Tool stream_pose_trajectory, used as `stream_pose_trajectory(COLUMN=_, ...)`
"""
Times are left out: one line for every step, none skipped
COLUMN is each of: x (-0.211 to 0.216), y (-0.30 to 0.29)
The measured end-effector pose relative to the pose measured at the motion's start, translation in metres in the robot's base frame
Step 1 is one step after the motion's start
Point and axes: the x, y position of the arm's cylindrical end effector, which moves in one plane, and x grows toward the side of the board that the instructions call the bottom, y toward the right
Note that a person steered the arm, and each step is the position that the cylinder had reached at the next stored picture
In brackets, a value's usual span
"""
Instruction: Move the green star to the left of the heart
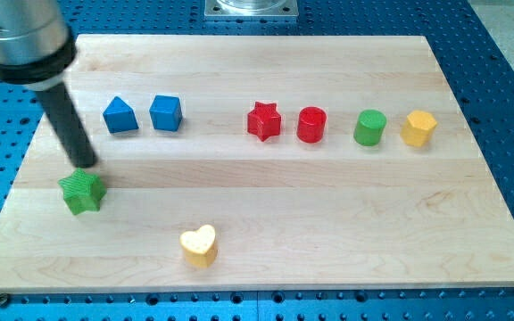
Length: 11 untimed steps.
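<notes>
The arm carries no claw, only a rod. My tip (86, 164) touches the green star (83, 192) just below it. The yellow heart (199, 245) lies toward the view's lower right of my tip on the counter (346, 223).

**What lies on my tabletop**

The pale wooden tabletop (266, 214) carries eight blocks. Along the view's top run a blue house-shaped block (120, 116), blue cube (165, 113), red star (263, 120), red cylinder (311, 125), green cylinder (370, 127) and yellow hexagonal block (418, 128). The green star (82, 192) sits at the view's left, the yellow heart (199, 245) near the bottom edge.
</notes>
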Motion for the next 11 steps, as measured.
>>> stream_pose_trajectory(x=0.028, y=0.024)
stream_pose_trajectory(x=0.035, y=0.064)
stream_pose_trajectory(x=0.012, y=0.036)
stream_pose_trajectory(x=0.029, y=0.002)
stream_pose_trajectory(x=0.041, y=0.059)
stream_pose_trajectory(x=0.057, y=0.098)
stream_pose_trajectory(x=0.065, y=0.093)
stream_pose_trajectory(x=0.048, y=0.038)
stream_pose_trajectory(x=0.07, y=0.048)
stream_pose_trajectory(x=0.071, y=0.075)
stream_pose_trajectory(x=0.084, y=0.076)
